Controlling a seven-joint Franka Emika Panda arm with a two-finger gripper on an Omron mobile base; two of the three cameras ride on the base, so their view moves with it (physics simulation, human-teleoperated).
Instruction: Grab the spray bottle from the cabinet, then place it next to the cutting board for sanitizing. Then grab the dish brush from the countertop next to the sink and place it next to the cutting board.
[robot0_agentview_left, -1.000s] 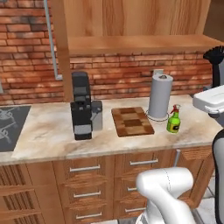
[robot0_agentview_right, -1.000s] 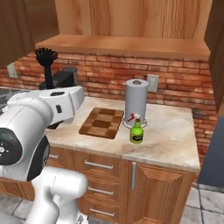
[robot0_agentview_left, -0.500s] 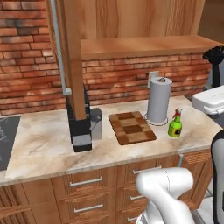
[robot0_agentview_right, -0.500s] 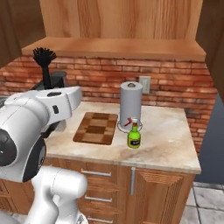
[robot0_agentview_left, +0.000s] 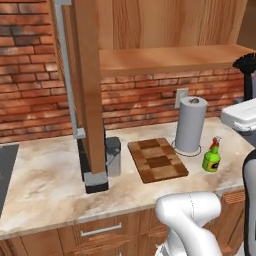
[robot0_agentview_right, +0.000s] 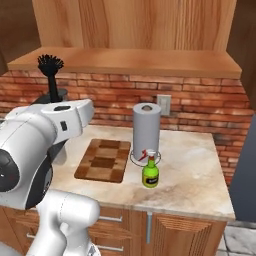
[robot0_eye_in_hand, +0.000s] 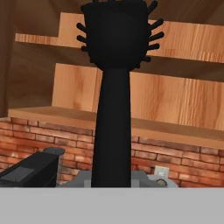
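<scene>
The black dish brush (robot0_eye_in_hand: 114, 109) stands upright in my shut gripper (robot0_agentview_right: 54, 96), bristle head (robot0_agentview_right: 50, 64) on top, high above the left end of the countertop (robot0_agentview_right: 190, 185). The brush also pokes in at the right edge of the left base view (robot0_agentview_left: 246, 67). On the countertop lies the checkered cutting board (robot0_agentview_left: 157, 160) (robot0_agentview_right: 103, 160). The lime-green spray bottle (robot0_agentview_left: 212, 156) (robot0_agentview_right: 150, 171) stands upright just right of the board, in front of the paper roll. The cabinet's shelf board (robot0_agentview_left: 170, 60) runs above. The dark stove cooktop shows at the far left.
A white paper towel roll (robot0_agentview_left: 190, 125) (robot0_agentview_right: 146, 131) stands behind the bottle by a wall socket. A dark coffee machine (robot0_agentview_left: 95, 170) sits left of the board, under an open cabinet door (robot0_agentview_left: 87, 75). Drawers with metal handles (robot0_agentview_left: 100, 231) run below the counter.
The whole picture has shifted as the base drives: counter, board and bottle now sit nearer and lower in view. The brush stays upright in the shut gripper.
</scene>
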